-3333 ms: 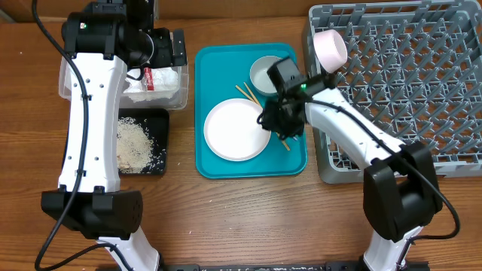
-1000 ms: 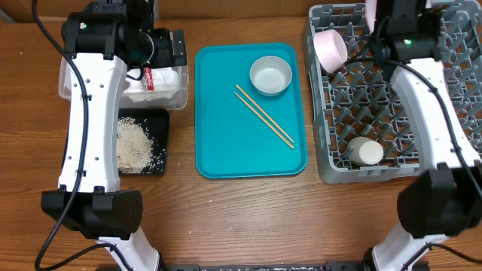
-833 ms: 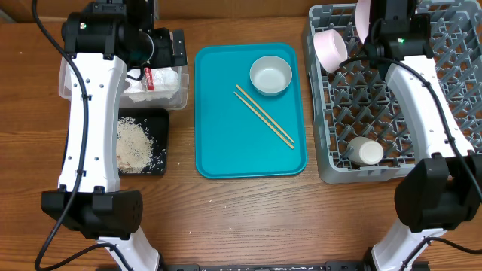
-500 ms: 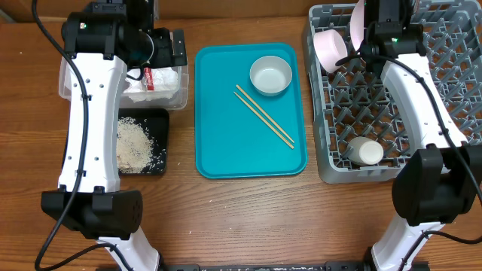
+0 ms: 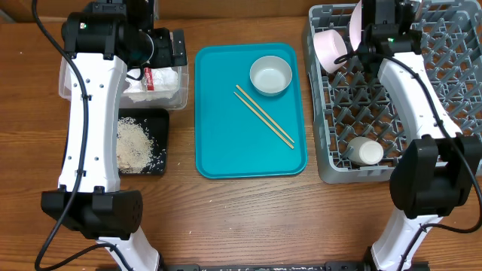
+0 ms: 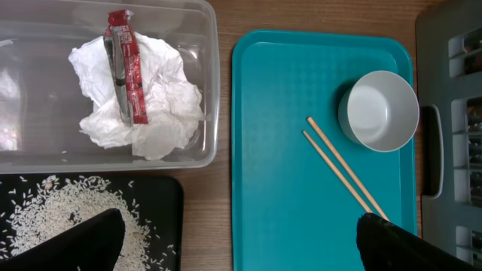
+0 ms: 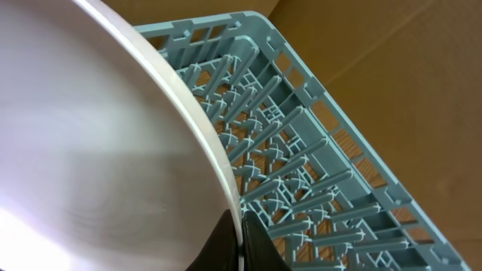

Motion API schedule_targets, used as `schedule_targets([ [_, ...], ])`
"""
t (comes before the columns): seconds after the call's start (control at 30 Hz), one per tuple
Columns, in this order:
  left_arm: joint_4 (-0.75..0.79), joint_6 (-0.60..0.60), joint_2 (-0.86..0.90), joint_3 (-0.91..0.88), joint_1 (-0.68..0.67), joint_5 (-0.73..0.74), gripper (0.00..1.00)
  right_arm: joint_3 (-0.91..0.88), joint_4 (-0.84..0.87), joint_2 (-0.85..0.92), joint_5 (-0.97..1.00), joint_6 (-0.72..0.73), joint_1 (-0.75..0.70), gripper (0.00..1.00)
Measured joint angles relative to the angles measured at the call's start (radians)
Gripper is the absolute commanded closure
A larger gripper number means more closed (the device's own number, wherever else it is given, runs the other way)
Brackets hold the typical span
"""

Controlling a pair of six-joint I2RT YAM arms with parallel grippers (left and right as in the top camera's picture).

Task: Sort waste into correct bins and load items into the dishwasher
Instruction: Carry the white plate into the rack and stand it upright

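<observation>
Nearest the robot on the wooden bench [image 5: 248, 218], a white cup [image 5: 367, 153] lies on its side in the grey dish rack [image 5: 452, 98], well short of the right pincer [image 7: 239, 237]. Rice [image 5: 137, 144] is scattered in the black tray [image 5: 162, 120], just nearer than the left pincer [image 6: 241, 241]. That pincer hangs wide open and empty above the clear tub [image 5: 179, 94], which holds crumpled tissue [image 6: 151, 113] and a red wrapper [image 6: 122, 64]. To that pincer's right, chopsticks [image 5: 263, 116] and a white bowl [image 5: 270, 74] sit on the teal tray [image 5: 218, 150], the bowl beyond the sticks. At the rack's far left corner, the right pincer is clamped tight on the rim of the pale plate [image 7: 90, 150], held on edge above the pegs. A pink bowl [image 5: 329, 47] leans tilted just to its left
</observation>
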Motion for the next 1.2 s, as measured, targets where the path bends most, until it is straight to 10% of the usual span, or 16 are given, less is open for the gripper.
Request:
schedule_targets([
  [1.2, 0.000, 0.000, 0.000, 0.000, 0.000, 0.000, 0.00, 0.000, 0.013, -0.001, -0.037, 0.129, -0.012, 0.95],
])
